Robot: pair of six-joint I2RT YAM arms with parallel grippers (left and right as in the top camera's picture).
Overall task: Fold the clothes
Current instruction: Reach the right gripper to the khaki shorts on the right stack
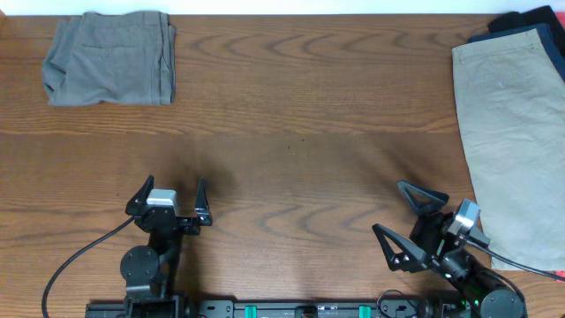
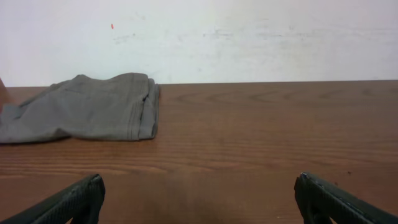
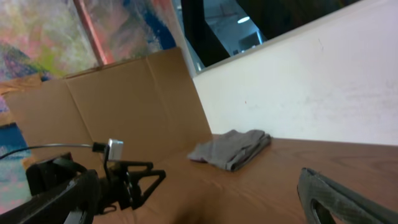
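A folded grey garment (image 1: 110, 58) lies at the table's far left corner; it also shows in the left wrist view (image 2: 84, 107) and the right wrist view (image 3: 231, 148). A beige garment (image 1: 516, 141) lies spread flat along the right edge, over dark clothes (image 1: 528, 21) at the far right corner. My left gripper (image 1: 170, 191) is open and empty near the front edge, and its fingers show in the left wrist view (image 2: 199, 199). My right gripper (image 1: 397, 212) is open and empty at the front right, beside the beige garment, pointing left; it shows in the right wrist view (image 3: 199, 199).
The wooden table (image 1: 309, 132) spans the overhead view. A white wall (image 2: 249, 37) stands behind the far edge. Cardboard panels (image 3: 124, 106) stand beyond the table's left side. A black cable (image 1: 75, 265) runs from the left gripper's wrist camera.
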